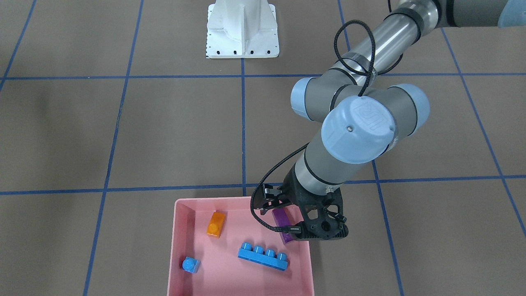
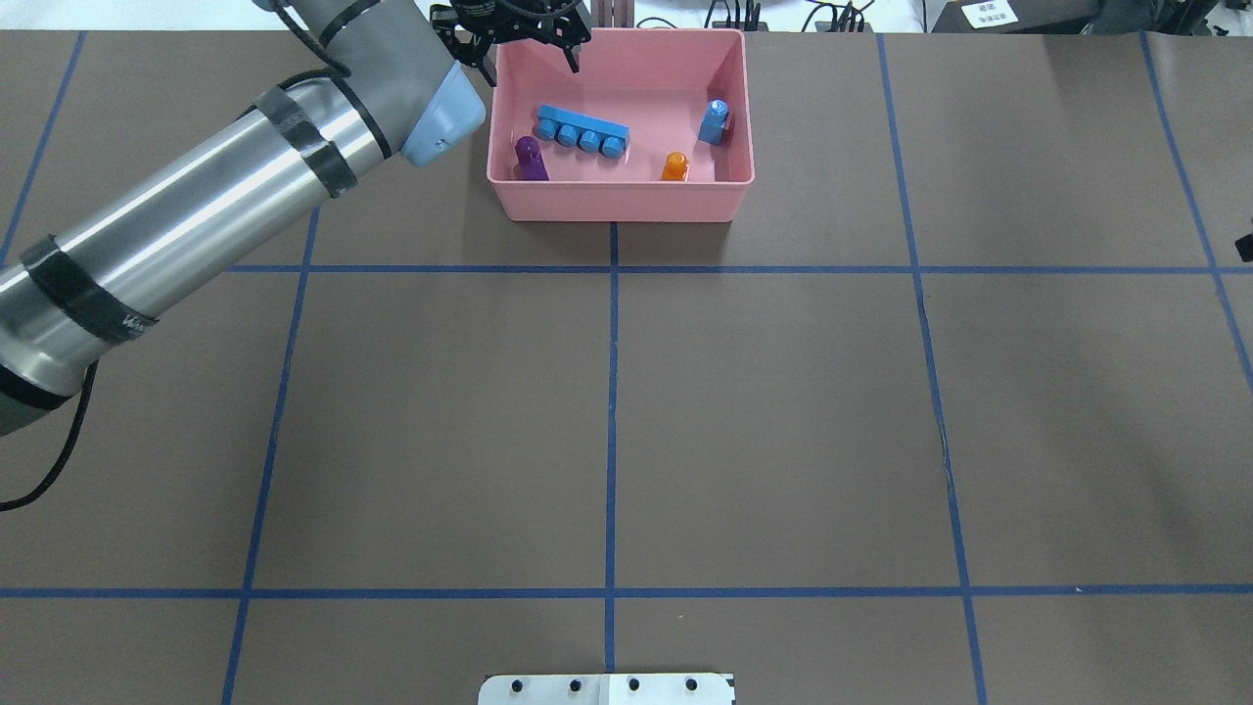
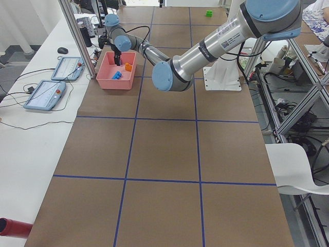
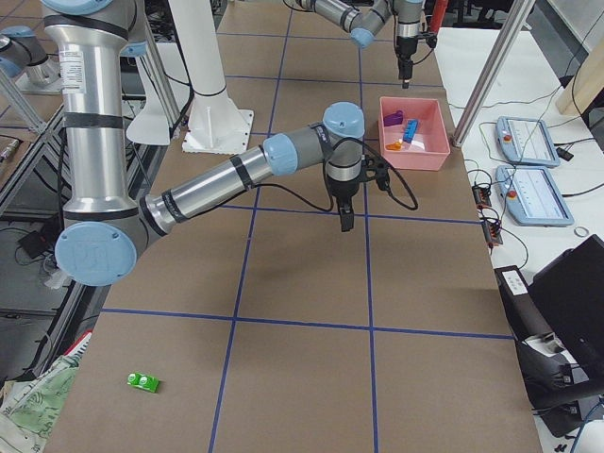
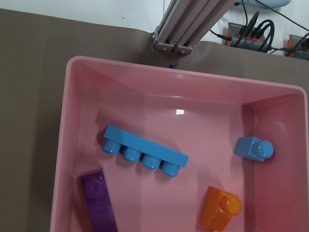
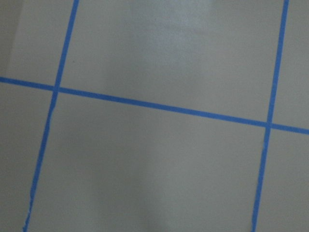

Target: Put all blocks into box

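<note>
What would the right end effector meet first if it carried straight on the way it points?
The brown table surface with blue tape lines: the right end effector points down at it, and its wrist view shows nothing else below.

Pink box [image 2: 607, 201]. Blocks: a long blue bar [image 2: 581, 133], little blue cube [image 2: 715, 121], orange block [image 2: 674, 166], purple block [image 2: 530, 159], green block [image 4: 143, 381]. Table [image 2: 783, 421] is plain brown with a blue line grid. Arm [image 2: 196, 225] is shiny silver and grey, with pale blue caps [image 1: 357, 131].
</note>
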Robot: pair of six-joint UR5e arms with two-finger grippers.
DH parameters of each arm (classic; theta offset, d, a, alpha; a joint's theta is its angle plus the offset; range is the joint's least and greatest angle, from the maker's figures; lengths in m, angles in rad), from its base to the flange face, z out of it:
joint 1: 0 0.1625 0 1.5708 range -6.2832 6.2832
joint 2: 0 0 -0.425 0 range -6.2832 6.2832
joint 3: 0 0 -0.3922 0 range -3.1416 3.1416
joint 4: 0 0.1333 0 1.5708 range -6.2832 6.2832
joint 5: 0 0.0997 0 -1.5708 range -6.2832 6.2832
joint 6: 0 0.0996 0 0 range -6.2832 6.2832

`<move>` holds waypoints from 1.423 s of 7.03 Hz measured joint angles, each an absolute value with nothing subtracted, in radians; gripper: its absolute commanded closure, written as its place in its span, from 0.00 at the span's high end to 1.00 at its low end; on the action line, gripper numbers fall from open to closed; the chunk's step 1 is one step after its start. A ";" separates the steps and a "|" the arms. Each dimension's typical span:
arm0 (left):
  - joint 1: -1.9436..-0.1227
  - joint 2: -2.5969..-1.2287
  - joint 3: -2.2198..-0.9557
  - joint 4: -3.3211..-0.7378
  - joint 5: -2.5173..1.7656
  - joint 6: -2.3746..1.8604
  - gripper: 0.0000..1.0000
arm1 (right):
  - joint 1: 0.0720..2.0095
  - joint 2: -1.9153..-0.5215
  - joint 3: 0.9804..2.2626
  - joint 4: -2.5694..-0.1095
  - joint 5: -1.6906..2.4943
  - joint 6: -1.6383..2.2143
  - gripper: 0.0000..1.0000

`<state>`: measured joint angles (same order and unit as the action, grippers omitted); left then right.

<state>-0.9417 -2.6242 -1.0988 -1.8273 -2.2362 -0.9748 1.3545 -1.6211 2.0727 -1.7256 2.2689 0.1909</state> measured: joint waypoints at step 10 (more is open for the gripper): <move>-1.125 -1.755 -1.789 -1.556 -2.253 -0.002 1.00 | 1.546 -2.333 1.909 -1.163 2.321 -0.059 1.00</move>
<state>-1.1245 -1.7551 -1.7891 -1.5555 -2.2534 -0.0020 1.5456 -2.3329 1.9089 -1.1626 2.3209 -0.0595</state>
